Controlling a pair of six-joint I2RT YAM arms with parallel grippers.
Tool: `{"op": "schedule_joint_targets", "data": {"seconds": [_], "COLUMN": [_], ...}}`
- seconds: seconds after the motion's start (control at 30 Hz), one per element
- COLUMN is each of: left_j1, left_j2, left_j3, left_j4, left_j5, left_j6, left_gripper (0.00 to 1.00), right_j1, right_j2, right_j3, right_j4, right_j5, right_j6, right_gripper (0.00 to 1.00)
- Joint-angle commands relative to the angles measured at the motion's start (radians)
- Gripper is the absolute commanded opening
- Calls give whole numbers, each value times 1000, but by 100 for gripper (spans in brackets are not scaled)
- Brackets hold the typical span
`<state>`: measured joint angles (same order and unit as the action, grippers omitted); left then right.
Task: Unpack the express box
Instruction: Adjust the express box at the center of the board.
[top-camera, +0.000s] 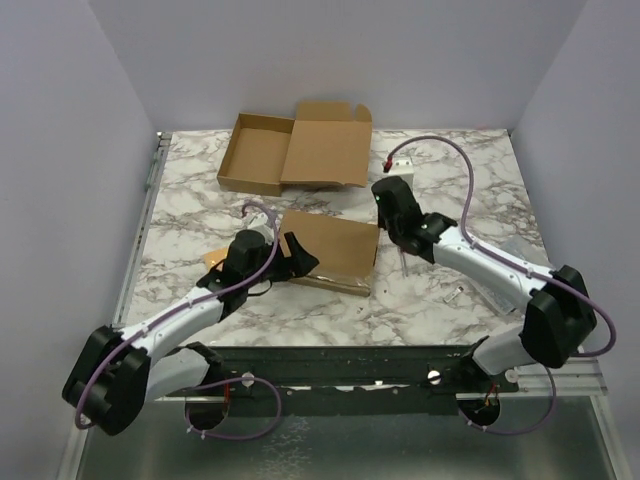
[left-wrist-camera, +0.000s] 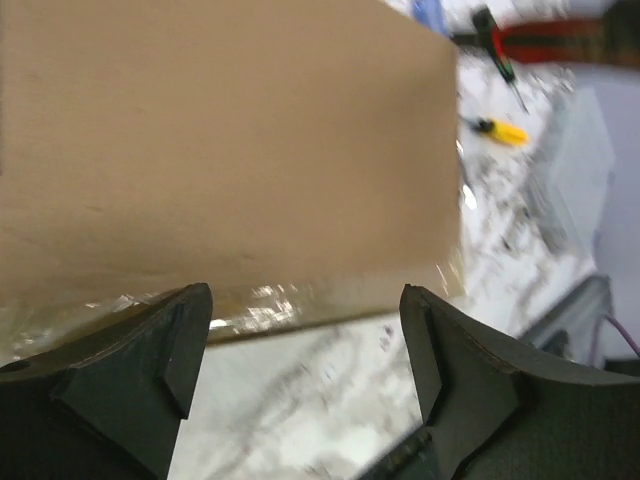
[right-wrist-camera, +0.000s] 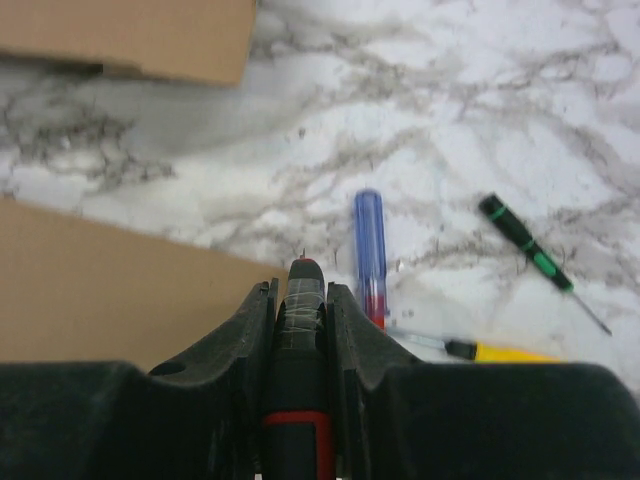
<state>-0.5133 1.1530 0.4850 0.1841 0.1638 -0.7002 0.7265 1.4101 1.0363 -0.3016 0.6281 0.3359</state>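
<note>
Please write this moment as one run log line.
left gripper: open, facing closed brown cardboard box | right gripper: shut on black-and-red tool

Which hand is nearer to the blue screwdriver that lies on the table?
Right. The right hand, shut on a red-and-black tool, has the blue screwdriver just ahead of its fingertips. The left hand stands open on the other side of the closed box.

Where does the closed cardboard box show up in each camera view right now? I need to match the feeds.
Top external: closed cardboard box at the centre, nearer than the open box.
Left wrist: fills the upper left.
Right wrist: lower left edge.
Shared landmark: the marble tabletop, seen around the box in all three.
</note>
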Motion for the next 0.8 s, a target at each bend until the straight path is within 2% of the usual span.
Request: {"op": "schedule_joint_targets", "data": {"seconds": [0.0, 0.07, 0.17, 0.3, 0.4, 0.5, 0.57, 0.67, 0.77], "left_j1": [-77, -76, -63, 2, 91, 162, 170, 165, 129], "left_j2": [-164, -211, -232, -232, -185, -104, -56, -38, -77], "left_j3": [-21, 31, 147, 200, 175, 153, 139, 81, 27], "left_j4": [-131, -231, -454, -548, -513, -423, -344, -199, -136], "left_j5": [77, 44, -98, -264, -255, -140, -48, 82, 79], "left_j6": [-128, -101, -29, 17, 7, 1, -15, -65, -100], "left_gripper": [84, 86, 87, 93, 97, 99, 99, 93, 91], "right_j1": [-84, -90, -91, -90, -89, -87, -87, -87, -87], "right_j2": [106, 138, 126, 60, -8, -56, -59, -16, 26], "right_j3": [144, 197, 214, 175, 106, 48, 26, 53, 82], "right_j4": [132, 66, -24, -146, -156, -132, -105, -100, -36], "right_j5": [-87, -22, 29, -47, -150, -214, -243, -295, -322], "right_j6": [-144, -160, -154, -87, -39, 7, 20, 45, 37], "right_gripper": [0, 0, 0, 0, 0, 0, 0, 0, 0]}}
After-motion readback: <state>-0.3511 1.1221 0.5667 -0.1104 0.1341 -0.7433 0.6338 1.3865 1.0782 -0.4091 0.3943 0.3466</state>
